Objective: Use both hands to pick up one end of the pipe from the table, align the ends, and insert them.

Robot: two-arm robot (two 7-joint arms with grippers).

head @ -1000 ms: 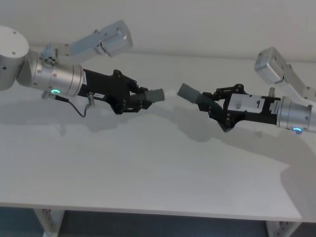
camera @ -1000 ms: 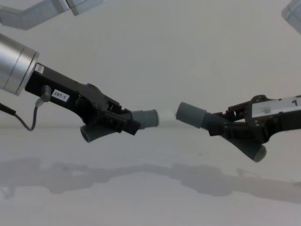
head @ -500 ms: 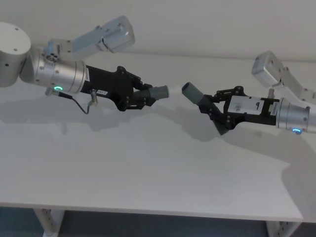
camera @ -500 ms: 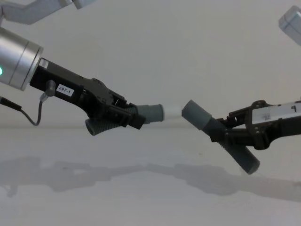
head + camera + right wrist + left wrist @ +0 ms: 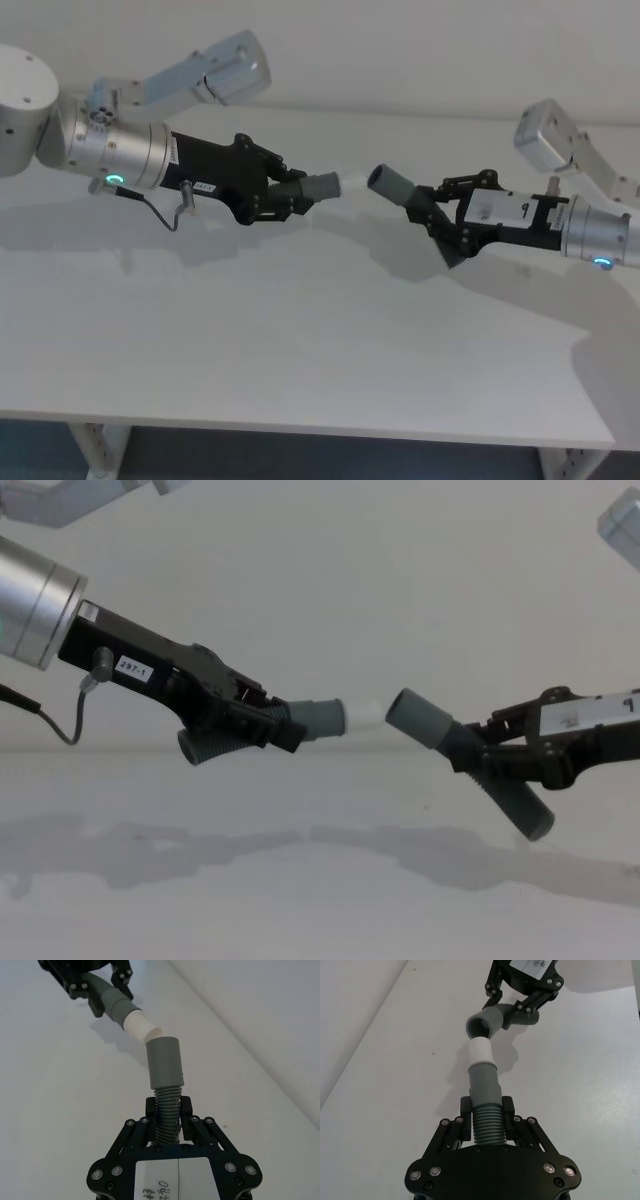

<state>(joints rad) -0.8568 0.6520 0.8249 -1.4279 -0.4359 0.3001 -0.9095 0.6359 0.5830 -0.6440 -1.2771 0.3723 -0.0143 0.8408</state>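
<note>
Right claw [image 5: 447, 222], clamping the open-cuff hose [image 5: 400, 190], has tilted it more steeply, cuff end by left claw's [image 5: 272, 198] held white spigot [image 5: 365, 716]; nearly aligned, gap remains

Black hands [image 5: 290, 195] [image 5: 440, 215] – white labels, silver wrists, green and blue rings.

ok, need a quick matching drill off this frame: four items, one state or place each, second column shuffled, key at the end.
1. left gripper
2. right gripper
3. white spigot
4. table

a. below both pipes, touching neither
b. shut on the ribbed part of the open-cuff pipe
c. just short of the open cuff, not inserted
d. shut on the white-tipped pipe

Pairs: 1-d, 2-b, 3-c, 4-a
</note>
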